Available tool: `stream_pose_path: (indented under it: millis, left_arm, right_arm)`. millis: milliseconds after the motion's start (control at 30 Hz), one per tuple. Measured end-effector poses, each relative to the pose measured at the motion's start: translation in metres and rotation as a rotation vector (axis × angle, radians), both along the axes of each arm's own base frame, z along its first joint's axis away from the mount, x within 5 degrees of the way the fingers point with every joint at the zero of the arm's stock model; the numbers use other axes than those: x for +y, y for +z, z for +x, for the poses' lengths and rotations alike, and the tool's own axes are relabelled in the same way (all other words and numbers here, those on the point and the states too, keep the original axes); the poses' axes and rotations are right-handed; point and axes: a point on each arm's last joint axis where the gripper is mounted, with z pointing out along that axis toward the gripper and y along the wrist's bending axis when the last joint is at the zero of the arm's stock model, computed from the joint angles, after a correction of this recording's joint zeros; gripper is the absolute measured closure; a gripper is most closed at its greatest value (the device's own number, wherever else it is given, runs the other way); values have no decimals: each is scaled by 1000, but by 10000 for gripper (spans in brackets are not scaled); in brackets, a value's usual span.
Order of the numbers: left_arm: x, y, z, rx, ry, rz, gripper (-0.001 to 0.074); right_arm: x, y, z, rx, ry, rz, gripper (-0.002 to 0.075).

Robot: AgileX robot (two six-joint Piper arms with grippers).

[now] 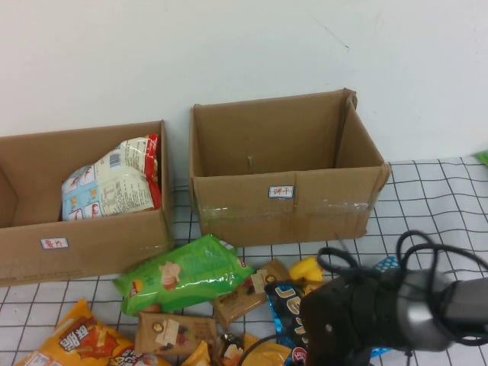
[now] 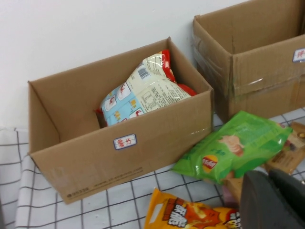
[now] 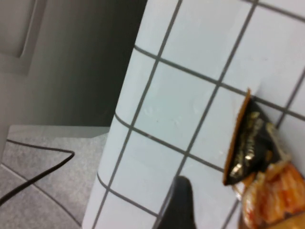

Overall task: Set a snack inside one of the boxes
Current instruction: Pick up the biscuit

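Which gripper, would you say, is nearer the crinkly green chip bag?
Right, probably: right gripper sits just beside the green chip bag; left gripper hangs high above the table, farther off.

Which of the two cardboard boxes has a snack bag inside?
The lower, wider box on the left holds the cream-and-blue snack bag; the taller taped box is empty.

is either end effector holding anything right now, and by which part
Nothing is held. The snack lies in the box; the right end effector is open, the left end effector shut on nothing.
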Motion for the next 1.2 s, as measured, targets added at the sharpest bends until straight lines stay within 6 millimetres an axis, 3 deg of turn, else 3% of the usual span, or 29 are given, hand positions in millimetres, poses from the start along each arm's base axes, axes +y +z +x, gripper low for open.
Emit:
stream_pose_path:
  millis: [233,333,767,833,1000,1200]
  left_arm:
    - [2,-1,0,-1,0,44,736]
    - [2,-1,0,-2,-1,47,736]
    - [2,-2,0,15,-5,49,736]
    - [2,-2,0,15,-5,49,736]
    - [2,-2,0,15,-5,49,736]
    - [2,-2,0,15,-4,47,736]
  right_arm:
    - [2,-29,2,18,-6,-40,143]
    - [4,-32,6,-17,-17,-17,185]
    - [8,-36,10,-57,-46,6,623]
    - [9,-35,11,-56,-69,3,659]
    - [17,-5,18,-82,-161,30,661]
    - [25,88,35,-288,-261,192,662]
